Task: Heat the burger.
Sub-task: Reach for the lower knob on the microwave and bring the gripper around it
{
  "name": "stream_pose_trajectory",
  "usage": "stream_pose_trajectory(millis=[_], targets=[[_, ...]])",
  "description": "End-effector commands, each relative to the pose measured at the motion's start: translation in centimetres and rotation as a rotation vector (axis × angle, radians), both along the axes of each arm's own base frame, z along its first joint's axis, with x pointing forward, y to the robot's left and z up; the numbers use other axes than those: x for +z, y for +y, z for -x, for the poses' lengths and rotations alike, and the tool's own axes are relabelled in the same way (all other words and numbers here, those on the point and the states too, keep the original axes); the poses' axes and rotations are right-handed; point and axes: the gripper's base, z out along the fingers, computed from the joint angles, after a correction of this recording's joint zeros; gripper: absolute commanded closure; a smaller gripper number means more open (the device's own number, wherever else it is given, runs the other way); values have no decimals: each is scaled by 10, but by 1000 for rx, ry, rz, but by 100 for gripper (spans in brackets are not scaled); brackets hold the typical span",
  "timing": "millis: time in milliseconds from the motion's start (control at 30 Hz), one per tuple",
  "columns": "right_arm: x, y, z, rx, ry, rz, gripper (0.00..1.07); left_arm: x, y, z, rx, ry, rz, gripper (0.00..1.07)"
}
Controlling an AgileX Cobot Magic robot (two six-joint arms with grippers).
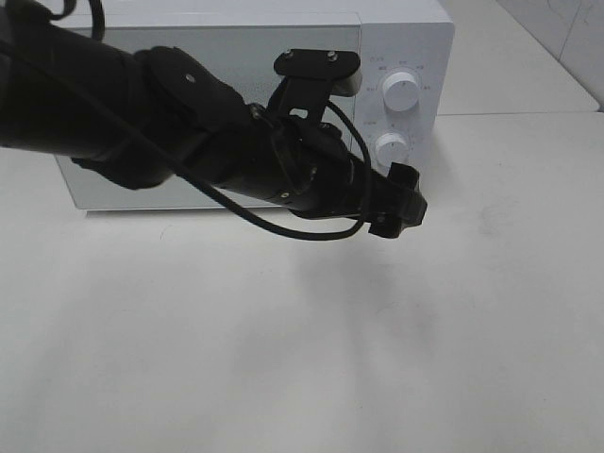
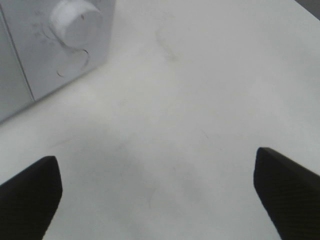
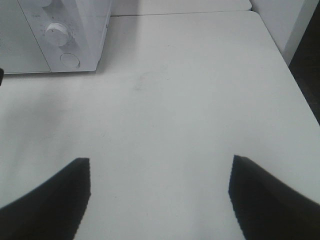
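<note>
The burger is out of view in every frame. A white microwave stands at the back of the table with its door shut. My left arm reaches across its front, and the left gripper hangs just below and in front of the lower knob. In the left wrist view the left gripper is open, its dark fingers wide apart over bare table, with the knob off ahead. My right gripper is open too, empty, and stands well back from the microwave.
The microwave's upper knob sits above the lower one on the control panel. A table seam runs behind the microwave to the right. The white table's right edge drops off beside a dark gap.
</note>
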Motion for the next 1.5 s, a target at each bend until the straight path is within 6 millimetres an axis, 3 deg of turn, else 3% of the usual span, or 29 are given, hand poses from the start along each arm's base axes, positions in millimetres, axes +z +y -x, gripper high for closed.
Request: stream_pose_trajectory(millis=[33, 100, 233, 267, 333, 367, 433, 467, 600, 667, 700, 733, 900, 933, 967, 1100, 1167, 1200, 1267, 1300, 1433, 1500], targets=[[-1, -1, 3, -13, -30, 1, 31, 10, 10, -1, -74, 56, 11, 9], [-1, -1, 3, -13, -30, 1, 31, 20, 33, -4, -140, 177, 11, 9], [-1, -1, 3, -13, -30, 1, 31, 28, 53, -7, -136, 239, -23, 9], [-1, -1, 3, -13, -30, 1, 31, 34, 69, -7, -129, 286, -71, 9], [-1, -1, 3, -13, -30, 1, 31, 36, 75, -6, -126, 316, -97, 9], [-1, -1, 3, -13, -30, 1, 31, 41, 91, -4, -116, 370, -161, 9], [-1, -1, 3, -13, -30, 1, 31, 43, 98, -3, -110, 395, -186, 9], [-1, -1, 3, -13, -30, 1, 31, 49, 115, 0, -91, 444, -241, 9], [-1, -1, 3, -13, -30, 1, 31, 56, 137, 2, -88, 492, -310, 9], [-1, -1, 3, -13, -30, 1, 31, 61, 159, 2, -69, 520, -358, 9], [-1, -1, 3, -13, -30, 1, 31, 61, 159, 2, -69, 520, -358, 9], [-1, -1, 3, -13, -30, 1, 31, 67, 175, 1, -41, 538, -364, 9], [-1, -1, 3, -13, -30, 1, 31, 80, 203, 8, -11, 621, -363, 9], [-1, -1, 3, -13, -30, 1, 31, 88, 218, 11, 36, 605, -351, 9], [-1, -1, 3, -13, -30, 1, 31, 88, 218, 11, 36, 605, -351, 9], [-1, -1, 3, -13, -30, 1, 31, 104, 253, 25, 185, 566, -343, 9], [-1, -1, 3, -13, -30, 1, 31, 106, 259, 28, 214, 562, -343, 9], [-1, -1, 3, -13, -30, 1, 31, 110, 274, 37, 302, 558, -343, 9], [-1, -1, 3, -13, -30, 1, 31, 111, 280, 41, 342, 563, -342, 9], [-1, -1, 3, -13, -30, 1, 31, 116, 293, 51, 437, 559, -334, 9], [-1, -1, 3, -13, -30, 1, 31, 121, 305, 69, 544, 548, -328, 9], [-1, -1, 3, -13, -30, 1, 31, 123, 313, 87, 624, 526, -333, 9]])
